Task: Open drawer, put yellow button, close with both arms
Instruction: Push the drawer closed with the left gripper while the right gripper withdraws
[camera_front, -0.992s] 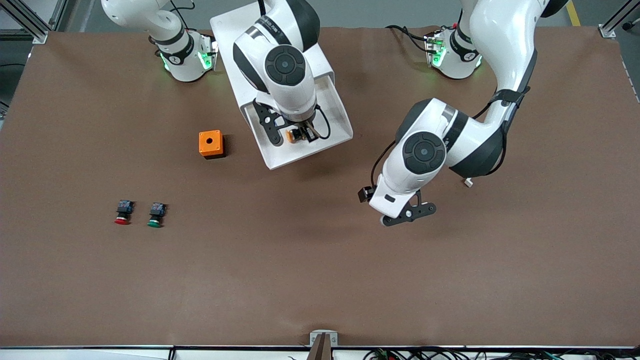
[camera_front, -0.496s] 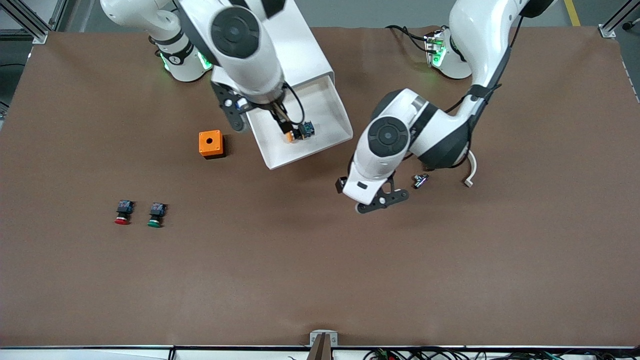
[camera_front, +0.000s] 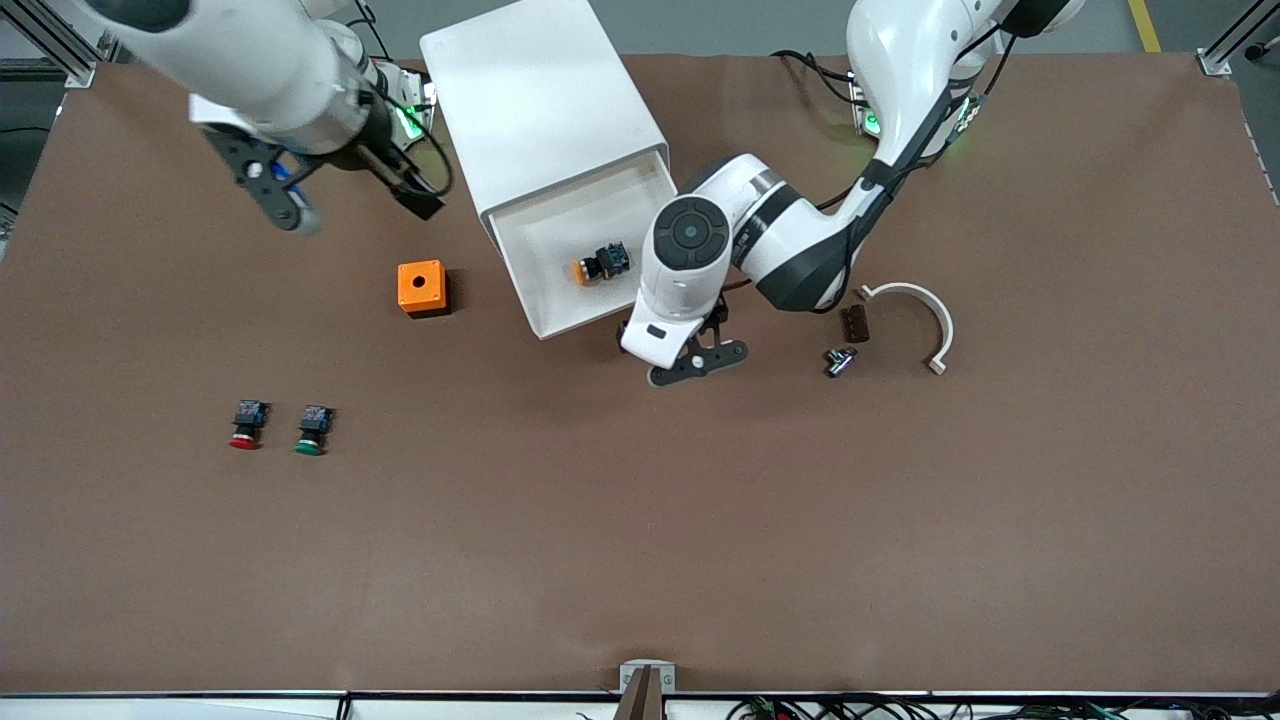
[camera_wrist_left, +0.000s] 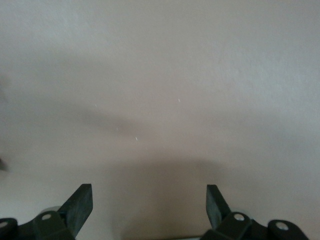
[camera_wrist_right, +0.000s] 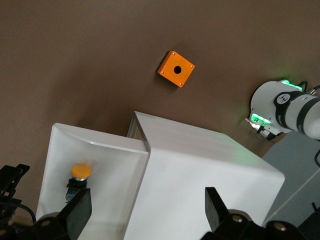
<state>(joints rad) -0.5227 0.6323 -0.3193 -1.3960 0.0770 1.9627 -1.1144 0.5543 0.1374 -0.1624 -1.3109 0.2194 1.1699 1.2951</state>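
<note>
While the front view takes in the whole brown table (camera_front: 640, 520), the left wrist view shows only a blank pale surface between two dark fingertips (camera_wrist_left: 80, 202), and the right wrist view alone shows the cabinet's side wall and the drawer's curved inner wall.

Going across the front view from the right arm's end: the right gripper (camera_front: 345, 205) hangs over bare table near its own base, jaws apart and empty. Red-capped pushbutton (camera_front: 245, 424) and green-capped pushbutton (camera_front: 312, 429) lie side by side, nearer the camera. An orange square box (camera_front: 421, 288) with a round hole on top sits beside the cabinet (camera_front: 540, 105), a smooth white box with rounded edges. Its top drawer (camera_front: 545, 322) stands pulled out. The yellow button (camera_front: 600, 264) lies on its side on the drawer floor, round cap toward the right arm's end, black-and-blue body behind it. The left gripper (camera_front: 697, 362) is over the table just off the drawer's front corner, jaws apart, holding nothing. Toward the left arm's end lie a small dark block (camera_front: 853, 322), a small metal part (camera_front: 839, 360) and a white curved strip (camera_front: 925, 315).

One second ago the right gripper was inside the drawer on the button; it has since let go and withdrawn. The left arm has swung in toward the drawer.
</note>
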